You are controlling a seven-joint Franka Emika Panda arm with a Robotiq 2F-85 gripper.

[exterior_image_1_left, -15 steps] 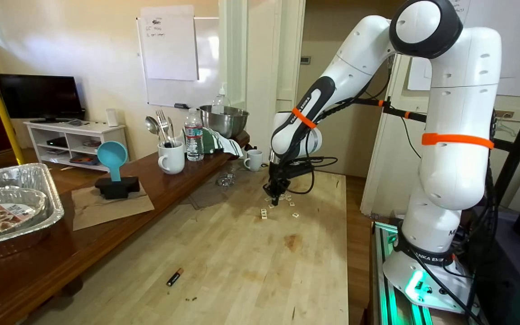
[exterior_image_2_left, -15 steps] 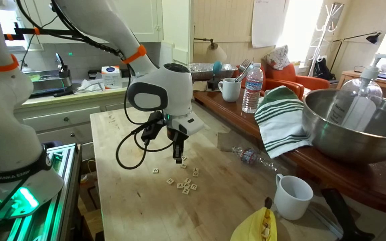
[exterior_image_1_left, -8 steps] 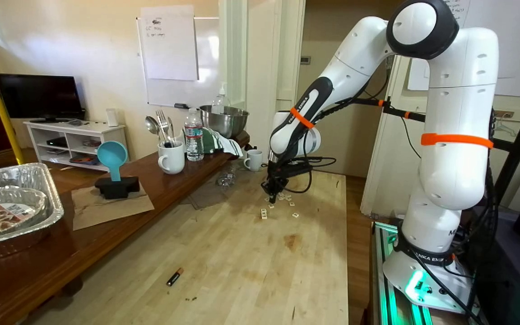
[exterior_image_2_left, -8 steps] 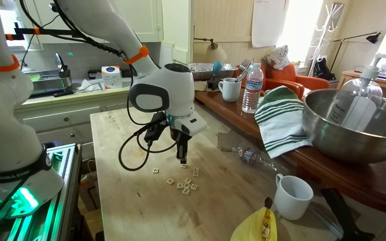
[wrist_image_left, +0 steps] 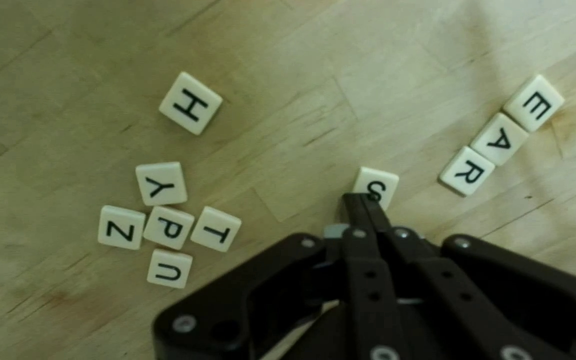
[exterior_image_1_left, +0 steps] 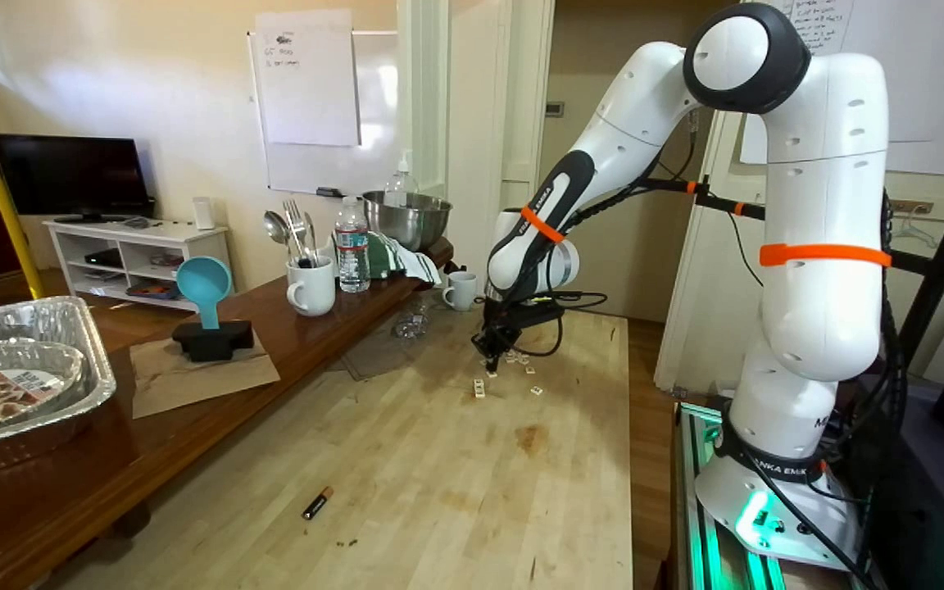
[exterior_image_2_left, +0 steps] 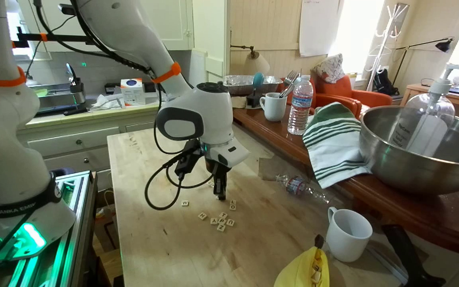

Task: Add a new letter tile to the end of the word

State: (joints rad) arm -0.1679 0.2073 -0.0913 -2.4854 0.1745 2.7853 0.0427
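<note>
The word is a short row of pale cream tiles reading E, A, R [wrist_image_left: 499, 139] at the upper right of the wrist view. It also shows in an exterior view as a small column of tiles [exterior_image_1_left: 479, 389] on the table. A loose S tile [wrist_image_left: 379, 182] lies flat beside the R end, with a gap between. My gripper [wrist_image_left: 364, 196] is shut, fingertips together with nothing seen between them. Its tips overlap and partly hide the S tile; contact cannot be told. The gripper shows low over the table in both exterior views [exterior_image_1_left: 492, 369] [exterior_image_2_left: 221, 198].
An H tile [wrist_image_left: 191, 103] and a cluster around a P tile [wrist_image_left: 169, 227] lie to the left. A W tile [exterior_image_2_left: 185, 203] and an O tile [exterior_image_2_left: 233, 207] lie apart. A yellow pouch [exterior_image_2_left: 299, 269], white mug [exterior_image_2_left: 349, 235] and plastic bottle [exterior_image_2_left: 295, 186] are on the table.
My gripper has moved leftward in an exterior view, and rightward and lower in an exterior view from elsewhere, coming over the S tile. The tiles have not moved.
</note>
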